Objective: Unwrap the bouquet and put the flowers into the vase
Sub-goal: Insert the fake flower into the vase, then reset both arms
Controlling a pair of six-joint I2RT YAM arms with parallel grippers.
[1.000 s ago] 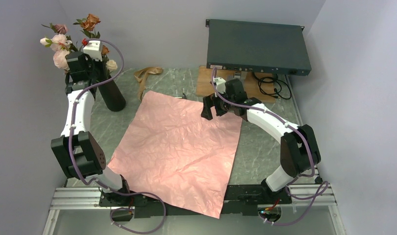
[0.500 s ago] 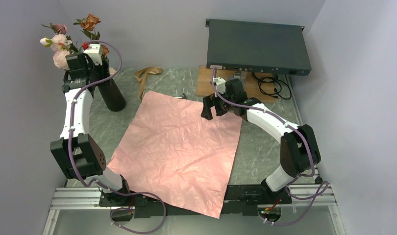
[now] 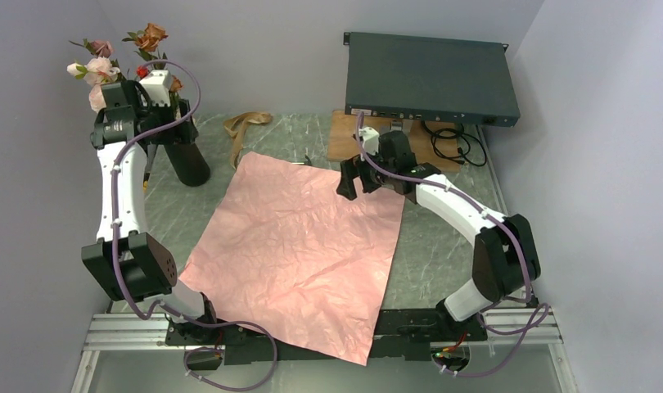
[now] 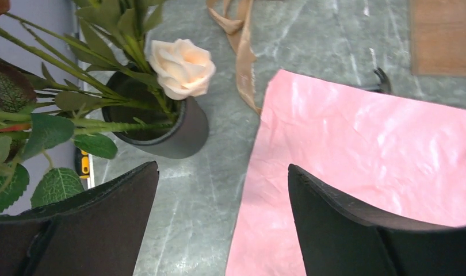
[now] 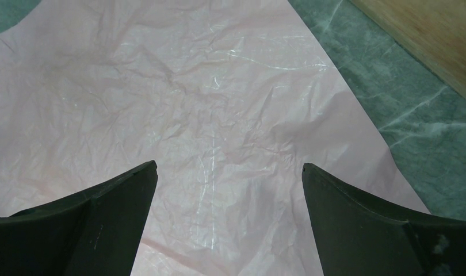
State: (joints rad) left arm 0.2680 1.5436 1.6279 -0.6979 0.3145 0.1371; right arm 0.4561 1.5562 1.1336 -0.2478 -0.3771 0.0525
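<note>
Left wrist view: left gripper [image 4: 222, 168] is released, its jaws spread wide with only bare surface between them, raised above the table [image 4: 311, 34]. Just ahead of the jaws stands the vase [image 4: 184, 132], upright, with the flowers [image 4: 182, 66] seated in its mouth; green stems and leaves lean out toward the left of this view, and one cream rose sits above the rim. A tan ribbon [image 4: 242, 46] lies loose on the table beyond the vase. The pink paper [image 4: 363, 161] lies flat to the right, apart from the vase. Right wrist view: right gripper [image 5: 229, 165] is released as well, jaws fully spread and grasping nothing, poised over a far corner of the crinkled paper; a wooden board [image 5: 426, 40] shows at the upper right. Top external view: the vase stands at the far left of the table, the blooms rising above the left arm's wrist. The paper covers the table centre, its near corner overhanging the front rail. A dark grey rack box [image 3: 430, 78] sits at the far right, behind the board.
</note>
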